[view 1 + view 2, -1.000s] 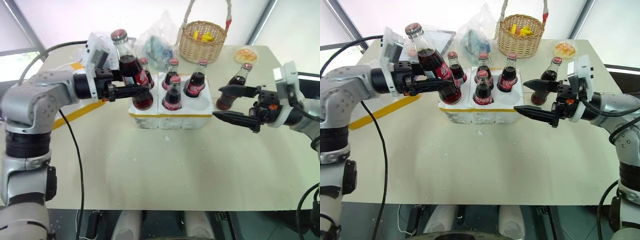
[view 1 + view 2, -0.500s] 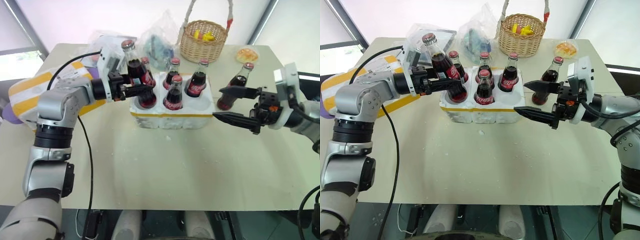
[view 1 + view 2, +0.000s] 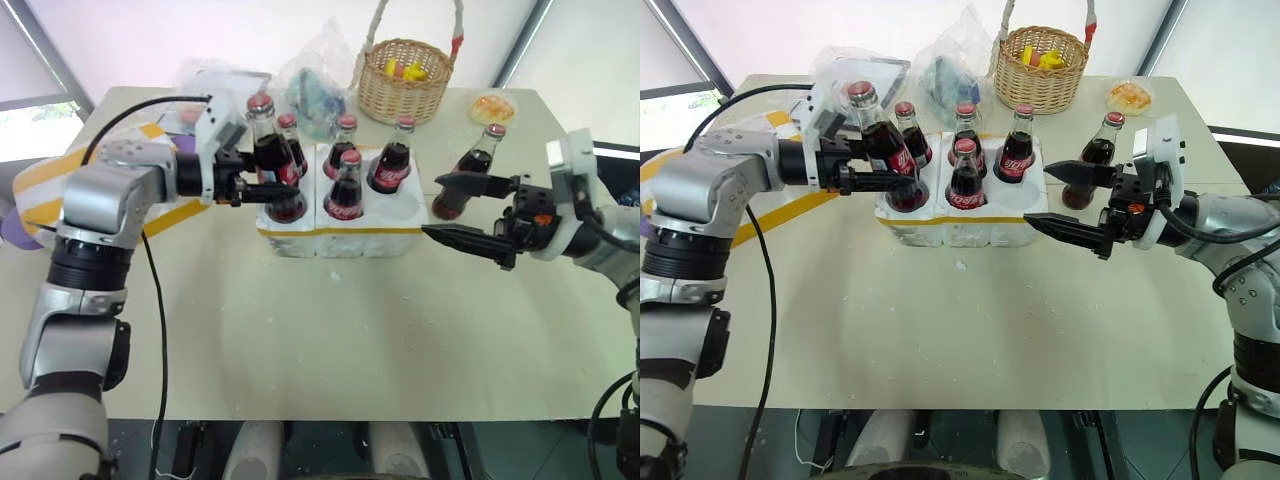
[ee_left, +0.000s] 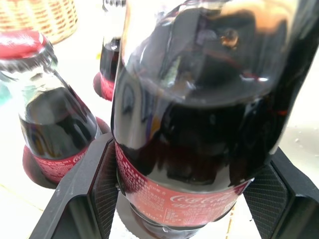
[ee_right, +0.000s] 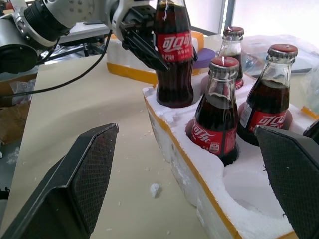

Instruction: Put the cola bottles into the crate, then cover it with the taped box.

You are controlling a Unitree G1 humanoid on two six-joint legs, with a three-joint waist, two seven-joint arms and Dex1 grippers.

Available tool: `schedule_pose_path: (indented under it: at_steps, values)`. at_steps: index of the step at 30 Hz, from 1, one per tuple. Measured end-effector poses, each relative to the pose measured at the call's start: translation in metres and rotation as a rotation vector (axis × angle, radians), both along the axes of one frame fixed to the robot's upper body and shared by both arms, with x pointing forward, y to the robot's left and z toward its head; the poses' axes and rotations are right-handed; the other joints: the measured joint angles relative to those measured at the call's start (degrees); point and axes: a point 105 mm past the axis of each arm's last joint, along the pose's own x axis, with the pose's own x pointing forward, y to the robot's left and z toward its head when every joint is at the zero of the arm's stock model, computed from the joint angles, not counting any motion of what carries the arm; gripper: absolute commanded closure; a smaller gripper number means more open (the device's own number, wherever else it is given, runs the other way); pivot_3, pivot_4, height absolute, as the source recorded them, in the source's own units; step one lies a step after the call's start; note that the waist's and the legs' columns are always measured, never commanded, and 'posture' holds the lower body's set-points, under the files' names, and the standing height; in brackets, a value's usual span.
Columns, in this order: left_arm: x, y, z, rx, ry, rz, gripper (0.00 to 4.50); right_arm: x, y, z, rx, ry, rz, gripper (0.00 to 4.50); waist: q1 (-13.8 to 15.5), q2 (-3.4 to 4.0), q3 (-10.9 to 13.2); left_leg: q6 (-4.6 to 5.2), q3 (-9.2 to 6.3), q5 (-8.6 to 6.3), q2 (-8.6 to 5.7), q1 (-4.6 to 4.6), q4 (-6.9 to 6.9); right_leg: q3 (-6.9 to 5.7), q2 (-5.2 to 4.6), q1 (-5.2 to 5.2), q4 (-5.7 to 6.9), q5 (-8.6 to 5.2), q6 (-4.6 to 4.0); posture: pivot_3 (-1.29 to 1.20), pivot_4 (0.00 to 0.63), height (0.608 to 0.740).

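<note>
You are looking down on a pale desk (image 3: 330,340) with a low white styrofoam crate (image 3: 345,235) banded in yellow tape near its middle. Your left gripper (image 3: 262,189) has its black fingers clenched around a small glass cola bottle (image 3: 272,163) with a red cap and red label, its base held just above the crate's front well on your left, the bottle leaning slightly. Four more cola bottles stand upright in other wells; the front well on your right (image 3: 1024,199) is open. A sixth cola bottle (image 3: 470,175) stands on the desk just beside the crate, on your right. Your right gripper (image 3: 463,210) is level, pointing toward the crate, its fingers released and spread wide, holding nothing. The white styrofoam box with yellow tape stripes (image 3: 40,190) lies at the desk's left edge, behind your left arm. A woven wicker basket (image 3: 404,82) sits at the far side.
</note>
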Motion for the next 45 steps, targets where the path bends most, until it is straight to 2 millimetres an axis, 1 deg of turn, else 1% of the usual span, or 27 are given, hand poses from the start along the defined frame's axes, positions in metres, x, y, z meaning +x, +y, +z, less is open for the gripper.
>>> schedule_pose_path:
  at_steps: [4, 6, 7, 8, 12, 15, 19, 22, 24, 26, 27, 29, 32, 33, 35, 38, 45]
  values:
    - [0.007, -0.003, -0.012, 0.019, 0.019, 0.024, 1.70, 0.001, 0.001, -0.001, 0.007, 0.001, 0.001, 0.00, 0.01, 0.00, 0.00, 0.00, 0.00, 0.00, -0.01, -0.01, 0.04, 0.00, -0.01, 0.02, -0.01, 0.02, 0.01, 0.00, 0.150, 0.737]
    - [0.010, -0.003, -0.018, 0.033, 0.033, 0.033, 0.69, 0.001, 0.002, -0.002, 0.013, 0.000, 0.002, 0.00, -0.06, 0.00, 0.00, 0.00, 0.00, 0.00, 0.00, 0.00, 0.03, 0.00, 0.00, 0.01, 0.00, 0.02, 0.01, 0.00, 0.150, 0.737]
    - [0.010, -0.003, -0.018, 0.034, 0.035, 0.034, 0.32, 0.001, 0.002, -0.002, 0.013, -0.001, 0.001, 0.00, -0.09, 0.00, 0.00, 0.00, 0.00, 0.00, 0.00, 0.00, 0.03, 0.00, 0.00, 0.01, 0.01, 0.02, 0.01, 0.00, 0.150, 0.737]
    - [0.010, -0.003, -0.018, 0.035, 0.034, 0.035, 0.08, 0.002, 0.001, -0.002, 0.011, -0.002, -0.002, 0.00, -0.09, 0.00, 0.00, 0.00, 0.00, 0.00, 0.00, 0.00, 0.03, 0.00, 0.00, 0.00, 0.01, 0.02, 0.01, 0.00, 0.150, 0.737]
    - [0.010, -0.001, -0.017, 0.036, 0.030, 0.042, 0.08, 0.002, 0.002, -0.002, 0.015, -0.005, 0.000, 0.00, 0.04, 0.00, 0.00, 0.00, -0.01, 0.00, -0.01, 0.00, 0.06, 0.00, -0.01, 0.01, 0.03, 0.04, 0.00, 0.00, 0.150, 0.737]
    - [0.009, 0.004, -0.014, 0.017, 0.020, 0.054, 0.08, 0.001, 0.001, -0.004, 0.014, 0.000, -0.001, 0.00, -0.01, 0.00, 0.00, 0.00, -0.01, 0.00, 0.00, 0.00, 0.06, 0.00, 0.00, 0.01, 0.03, 0.04, 0.00, 0.00, 0.150, 0.737]
    - [-0.001, 0.011, 0.000, -0.040, 0.009, 0.043, 0.08, 0.001, 0.001, -0.006, 0.013, 0.006, 0.002, 0.00, -0.10, 0.00, 0.00, 0.00, -0.02, 0.00, 0.00, 0.00, 0.06, 0.00, 0.00, 0.01, 0.03, 0.04, 0.00, 0.00, 0.150, 0.737]
    - [-0.013, 0.022, 0.018, -0.072, -0.017, 0.039, 0.08, 0.002, -0.001, -0.006, 0.010, 0.005, -0.002, 0.00, -0.14, 0.00, 0.00, 0.00, -0.02, 0.00, 0.01, 0.01, 0.06, 0.00, 0.00, 0.01, 0.04, 0.04, 0.00, 0.00, 0.150, 0.737]
    - [-0.029, 0.035, 0.029, -0.080, -0.017, 0.026, 0.08, 0.002, -0.001, -0.006, 0.004, 0.004, -0.003, 0.00, -0.44, 0.01, 0.00, 0.00, -0.01, 0.00, 0.02, 0.02, 0.03, 0.02, 0.00, -0.01, 0.04, 0.04, 0.00, 0.00, 0.150, 0.737]
    - [-0.050, 0.047, 0.041, -0.091, -0.005, -0.006, 0.08, 0.003, -0.004, -0.007, -0.003, 0.007, -0.016, 0.00, -0.42, 0.02, 0.00, 0.00, -0.01, 0.00, 0.04, 0.01, 0.00, 0.02, 0.01, -0.04, 0.04, 0.03, -0.01, 0.00, 0.150, 0.737]
    - [-0.064, 0.051, 0.048, -0.098, 0.007, -0.042, 0.08, 0.003, -0.005, -0.008, -0.006, 0.011, -0.022, 0.00, -0.33, 0.02, 0.01, 0.00, -0.03, 0.00, 0.05, 0.00, -0.01, 0.02, 0.02, -0.05, 0.04, 0.03, -0.01, 0.00, 0.150, 0.737]
    - [-0.087, 0.055, 0.062, -0.119, 0.014, -0.107, 0.08, 0.003, -0.009, -0.010, -0.015, 0.021, -0.035, 0.00, -0.09, 0.02, 0.00, 0.00, -0.01, 0.00, 0.04, 0.02, 0.01, 0.02, 0.01, -0.01, 0.03, 0.03, -0.01, 0.00, 0.150, 0.737]
    - [-0.112, 0.052, 0.074, -0.141, 0.038, -0.192, 0.08, 0.003, -0.015, -0.014, -0.019, 0.032, -0.063, 0.00, 0.28, 0.02, 0.00, -0.01, -0.04, 0.00, 0.01, 0.09, 0.08, 0.01, -0.01, 0.20, -0.06, 0.03, -0.03, 0.00, 0.150, 0.737]
    - [-0.117, 0.050, 0.074, -0.138, 0.040, -0.215, 0.08, 0.003, -0.019, -0.015, -0.020, 0.035, -0.080, 0.00, 0.26, 0.02, 0.00, -0.01, -0.04, 0.00, 0.00, 0.13, 0.10, 0.01, -0.01, 0.28, -0.09, 0.02, -0.03, 0.00, 0.150, 0.737]
    - [-0.121, 0.044, 0.067, -0.118, 0.052, -0.240, 0.08, 0.004, -0.029, -0.018, -0.021, 0.037, -0.133, 0.00, 0.21, 0.02, 0.00, -0.01, -0.03, 0.00, -0.01, 0.24, 0.09, 0.02, -0.02, 0.38, -0.12, 0.01, -0.05, 0.00, 0.150, 0.737]
    - [-0.117, 0.038, 0.057, -0.113, 0.068, -0.247, 0.08, 0.004, -0.043, -0.022, -0.021, 0.045, -0.209, 0.00, 0.15, 0.02, 0.00, -0.01, -0.04, 0.00, 0.01, 0.26, 0.07, 0.01, 0.00, 0.36, -0.08, 0.02, -0.05, 0.00, 0.150, 0.737]
    - [-0.111, 0.032, 0.051, -0.106, 0.051, -0.268, 0.08, -0.006, -0.080, -0.028, -0.019, 0.063, -0.377, 0.00, 0.01, 0.03, 0.00, 0.00, -0.01, -0.01, 0.02, 0.27, 0.01, 0.02, 0.01, 0.35, -0.09, 0.02, -0.05, 0.00, 0.150, 0.737]
